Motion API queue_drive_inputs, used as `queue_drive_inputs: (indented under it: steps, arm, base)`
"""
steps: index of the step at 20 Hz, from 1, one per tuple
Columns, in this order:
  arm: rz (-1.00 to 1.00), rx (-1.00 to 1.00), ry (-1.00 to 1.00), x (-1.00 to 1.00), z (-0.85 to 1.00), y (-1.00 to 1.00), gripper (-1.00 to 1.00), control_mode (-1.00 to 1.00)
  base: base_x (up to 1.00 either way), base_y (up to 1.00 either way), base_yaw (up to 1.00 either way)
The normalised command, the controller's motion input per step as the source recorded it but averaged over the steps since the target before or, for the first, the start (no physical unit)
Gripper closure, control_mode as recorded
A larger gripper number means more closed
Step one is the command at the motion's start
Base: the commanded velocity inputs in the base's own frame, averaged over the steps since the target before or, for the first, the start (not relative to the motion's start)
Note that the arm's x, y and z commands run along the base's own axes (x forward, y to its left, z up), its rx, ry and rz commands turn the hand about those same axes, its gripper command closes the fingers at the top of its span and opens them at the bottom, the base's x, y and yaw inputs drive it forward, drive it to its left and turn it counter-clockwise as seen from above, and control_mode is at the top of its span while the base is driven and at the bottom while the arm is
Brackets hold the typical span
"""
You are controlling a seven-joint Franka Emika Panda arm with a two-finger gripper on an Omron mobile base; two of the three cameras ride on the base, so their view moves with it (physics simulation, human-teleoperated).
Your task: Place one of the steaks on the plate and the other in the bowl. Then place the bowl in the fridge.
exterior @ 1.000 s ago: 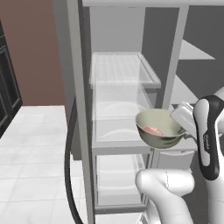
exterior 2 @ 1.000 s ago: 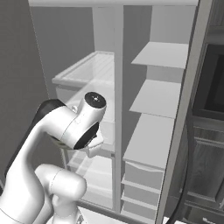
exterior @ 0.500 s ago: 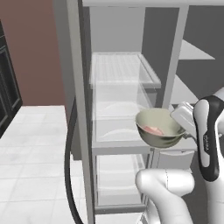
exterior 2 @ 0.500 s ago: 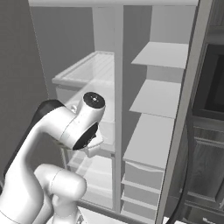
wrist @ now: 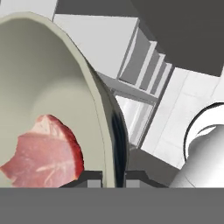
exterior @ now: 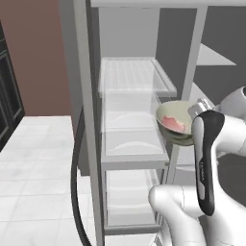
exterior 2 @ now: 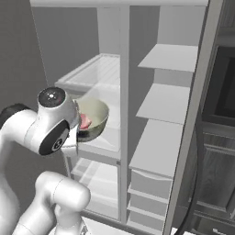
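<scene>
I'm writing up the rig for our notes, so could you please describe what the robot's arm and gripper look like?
The arm is glossy white, built of rounded, tubular segments. Dark grey parts mark its joints: a round cap with a ring of pale dots, an oval cover, and a long dark strip along one link. The gripper ends in two small dark finger tips.

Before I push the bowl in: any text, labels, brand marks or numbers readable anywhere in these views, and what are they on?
None: no readable text in any view.
The bowl with the steak bears no lettering, only a plain cream inside.
The fridge shelves and drawers are bare, with no stickers or brand mark.
The pincer, shut on the bowl's rim, carries no marking.
</scene>
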Motion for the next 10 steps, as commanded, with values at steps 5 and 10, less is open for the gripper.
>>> queue_drive_inputs:
  steps: [5, 10]
  arm:
    - [-0.34, -0.07, -0.01, 0.08, 0.62, 0.23, 1.00, -1.00]
    - [-0.05, 0.00, -0.12, 0.05, 0.45, 0.16, 1.00, -1.00]
  base:
    - [0.00, 0.00, 0.00]
    - [0.00, 0.00, 0.00]
